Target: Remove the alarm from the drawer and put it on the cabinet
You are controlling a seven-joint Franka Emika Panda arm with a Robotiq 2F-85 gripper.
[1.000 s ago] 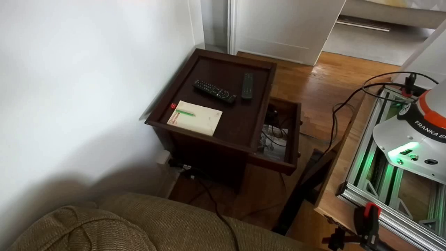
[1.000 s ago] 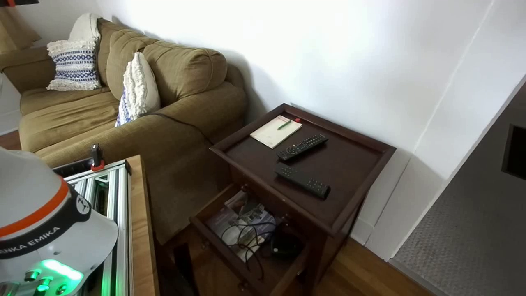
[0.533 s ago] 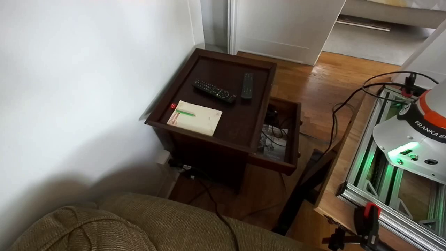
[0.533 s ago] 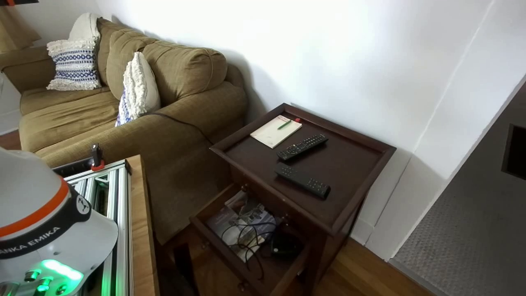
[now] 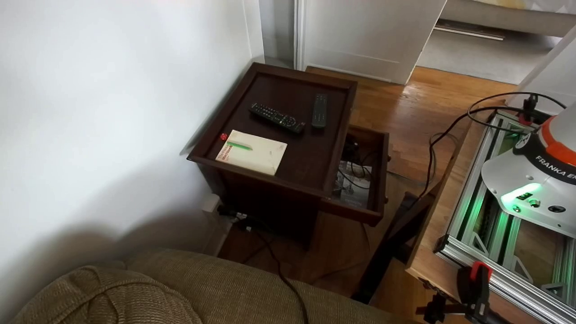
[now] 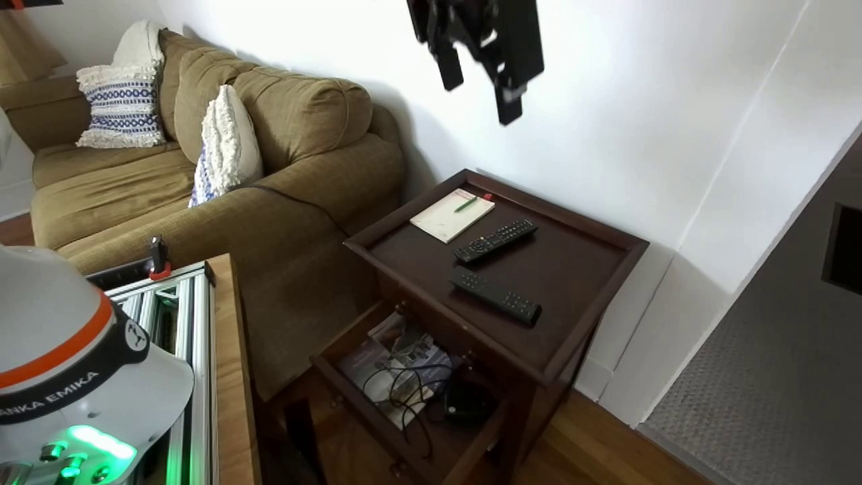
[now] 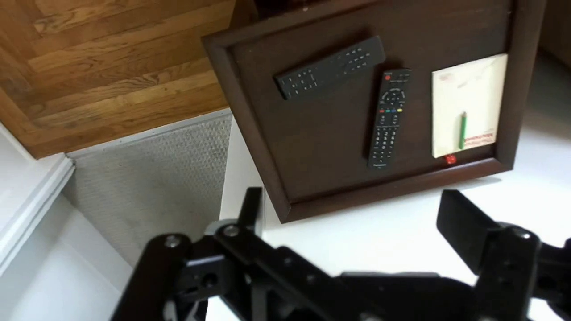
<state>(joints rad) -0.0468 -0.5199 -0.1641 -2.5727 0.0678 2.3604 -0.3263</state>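
The alarm [image 6: 466,403], a small black block, lies in the right part of the open drawer [image 6: 450,441] in an exterior view. It also shows, dark and partly hidden by the cabinet top, in an exterior view [image 5: 350,147]. The drawer also shows there [image 5: 381,180], pulled out. The cabinet [image 6: 569,269] is dark reddish-brown with a rimmed top; it also shows in the wrist view [image 7: 321,133]. My gripper [image 6: 480,93] is open and empty, high above the cabinet's far side. In the wrist view my gripper's fingers [image 7: 352,209] are wide apart. The alarm is out of the wrist view.
Two black remotes [image 7: 330,67] [image 7: 388,118], a pale booklet [image 7: 448,98] with a green pencil [image 7: 462,131], and a red die [image 7: 450,159] lie on the cabinet. Magazines [image 6: 357,364] and loose black cable lie in the drawer. A sofa [image 6: 303,168] and a wall stand close by.
My gripper has come into view at the top of an exterior view, where it was not seen before. The drawer, the alarm and the things on the cabinet have not moved.
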